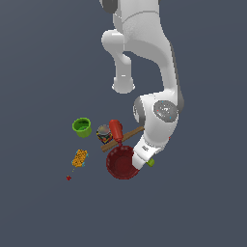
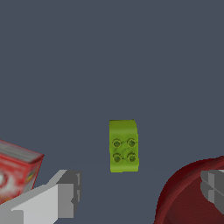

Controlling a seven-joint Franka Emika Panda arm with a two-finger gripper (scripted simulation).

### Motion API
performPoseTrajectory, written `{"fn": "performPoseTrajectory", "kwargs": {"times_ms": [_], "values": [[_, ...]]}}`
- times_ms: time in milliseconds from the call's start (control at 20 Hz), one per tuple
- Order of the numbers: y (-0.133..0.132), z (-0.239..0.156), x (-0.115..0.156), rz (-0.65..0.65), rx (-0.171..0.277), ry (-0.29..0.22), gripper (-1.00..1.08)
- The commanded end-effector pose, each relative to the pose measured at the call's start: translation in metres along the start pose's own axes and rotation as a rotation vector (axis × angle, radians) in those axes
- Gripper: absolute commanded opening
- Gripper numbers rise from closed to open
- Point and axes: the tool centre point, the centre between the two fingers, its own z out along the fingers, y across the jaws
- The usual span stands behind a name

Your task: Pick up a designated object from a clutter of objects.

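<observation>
Plain dark grey-blue floor (image 1: 38,212), evenly lit; apparently no walls.

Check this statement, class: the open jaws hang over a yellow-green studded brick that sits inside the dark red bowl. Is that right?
Not quite. In the wrist view the yellow-green studded brick lies on the bare floor beside the dark red bowl, not inside it. The rest holds: the gripper hangs over the brick with its jaws open and apart from it.
</observation>
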Motion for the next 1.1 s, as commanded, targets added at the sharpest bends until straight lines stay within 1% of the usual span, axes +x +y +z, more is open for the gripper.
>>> {"fn": "performPoseTrajectory", "kwargs": {"times_ms": [0, 450, 850, 1050], "values": [[-0.004, 0.009, 0.003, -0.025, 0.003, 0.003, 1.0], [-0.006, 0.018, 0.004, -0.035, 0.004, 0.003, 1.0], [-0.007, 0.054, 0.003, -0.038, 0.005, 0.003, 1.0], [-0.007, 0.063, 0.004, -0.039, 0.005, 0.003, 1.0]]}}
